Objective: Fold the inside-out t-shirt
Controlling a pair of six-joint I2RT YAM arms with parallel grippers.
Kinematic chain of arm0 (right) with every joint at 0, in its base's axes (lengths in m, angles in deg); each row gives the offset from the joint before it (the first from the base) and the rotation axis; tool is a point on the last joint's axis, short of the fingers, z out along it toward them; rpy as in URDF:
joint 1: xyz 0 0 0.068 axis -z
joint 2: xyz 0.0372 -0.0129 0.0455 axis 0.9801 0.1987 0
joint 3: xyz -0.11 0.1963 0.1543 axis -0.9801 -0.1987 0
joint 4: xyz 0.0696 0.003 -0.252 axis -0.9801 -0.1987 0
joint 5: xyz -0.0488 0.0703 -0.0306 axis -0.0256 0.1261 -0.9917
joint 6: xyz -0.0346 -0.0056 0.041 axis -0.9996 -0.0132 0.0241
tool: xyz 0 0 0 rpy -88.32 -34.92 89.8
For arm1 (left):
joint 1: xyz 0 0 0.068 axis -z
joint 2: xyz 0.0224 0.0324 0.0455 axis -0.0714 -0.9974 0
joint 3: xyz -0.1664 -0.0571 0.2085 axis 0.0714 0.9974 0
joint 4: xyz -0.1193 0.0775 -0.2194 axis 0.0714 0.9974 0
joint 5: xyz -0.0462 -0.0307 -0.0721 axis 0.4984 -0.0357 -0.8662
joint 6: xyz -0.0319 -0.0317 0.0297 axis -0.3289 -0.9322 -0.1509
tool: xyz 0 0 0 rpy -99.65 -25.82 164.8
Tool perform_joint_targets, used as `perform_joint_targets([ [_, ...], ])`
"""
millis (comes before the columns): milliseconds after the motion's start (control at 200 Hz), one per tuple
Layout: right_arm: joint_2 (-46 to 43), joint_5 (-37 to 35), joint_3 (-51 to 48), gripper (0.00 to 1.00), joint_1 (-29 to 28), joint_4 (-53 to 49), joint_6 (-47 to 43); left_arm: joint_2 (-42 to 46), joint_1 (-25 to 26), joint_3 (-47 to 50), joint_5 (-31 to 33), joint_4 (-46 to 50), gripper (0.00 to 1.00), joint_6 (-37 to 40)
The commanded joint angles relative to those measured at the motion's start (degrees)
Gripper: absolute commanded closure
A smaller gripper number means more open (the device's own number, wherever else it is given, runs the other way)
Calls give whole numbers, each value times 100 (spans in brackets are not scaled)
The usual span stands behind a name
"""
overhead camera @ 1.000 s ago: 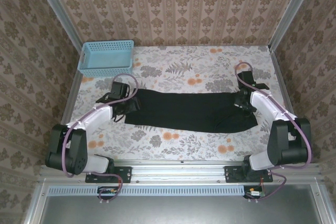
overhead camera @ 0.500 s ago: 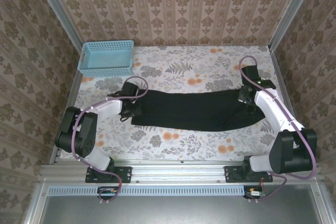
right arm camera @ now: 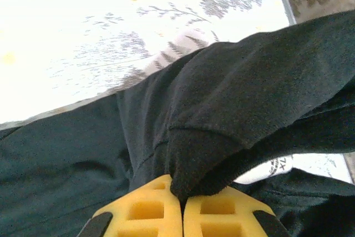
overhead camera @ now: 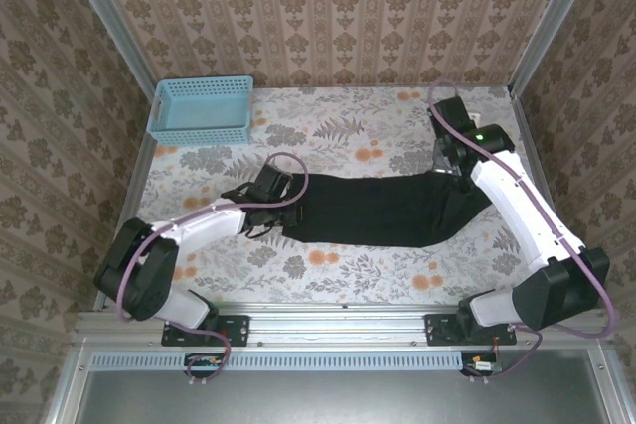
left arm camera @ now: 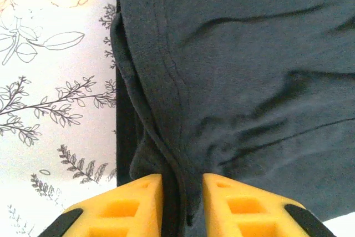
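The inside-out t-shirt [overhead camera: 378, 211] lies as a long black band across the middle of the flowered table [overhead camera: 328, 136]. My left gripper [overhead camera: 286, 198] is at its left end. In the left wrist view the yellow fingers [left arm camera: 136, 203] stand either side of a hemmed ridge of the t-shirt [left arm camera: 244, 70], and the left gripper [left arm camera: 182, 195] is still part open around that ridge. My right gripper [overhead camera: 449, 161] is at the shirt's right end. In the right wrist view the right gripper [right arm camera: 182, 195] is shut on a thick fold of the t-shirt [right arm camera: 233, 109], held off the table. A white tag [right arm camera: 272, 167] peeks out under that fold.
A light blue basket [overhead camera: 201, 109] stands at the table's back left corner. Patterned walls close in the back and both sides. Bare tablecloth [left arm camera: 50, 81] lies left of the shirt's edge, and more of it behind and in front of the shirt.
The left gripper slid right along the shirt's left end and partly closed around a fold there. The right arm reached toward the back, carrying the right end with it. The shirt's band got shorter.
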State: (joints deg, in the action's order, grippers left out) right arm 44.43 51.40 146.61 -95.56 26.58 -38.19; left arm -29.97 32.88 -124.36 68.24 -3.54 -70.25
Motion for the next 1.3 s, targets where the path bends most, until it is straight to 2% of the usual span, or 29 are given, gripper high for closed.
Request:
perform_joint_targets([
  [0,485,-189,466,100,-696,-662,84,355,-228,448,-65,-277,74,-298],
  [145,1100,164,906,100,-1573,-617,395,435,-565,765,-320,-534,70,-149],
  [450,2334,1109,1806,100,-2678,-53,1148,35,-405,1216,-717,-1659,71,-406],
  [755,2944,1893,2095,100,-2795,613,1736,-203,-139,1457,-729,-2128,74,-627],
  [900,3018,1955,2147,100,-2906,723,1874,-243,-112,1591,-685,-2350,75,-745],
  [1215,3339,2049,2468,100,-3161,732,1899,-21,-144,1695,-411,-2168,76,-768],
  [1295,3476,2239,2431,97,-3169,868,1910,159,-180,1797,-309,-2140,76,-821],
])
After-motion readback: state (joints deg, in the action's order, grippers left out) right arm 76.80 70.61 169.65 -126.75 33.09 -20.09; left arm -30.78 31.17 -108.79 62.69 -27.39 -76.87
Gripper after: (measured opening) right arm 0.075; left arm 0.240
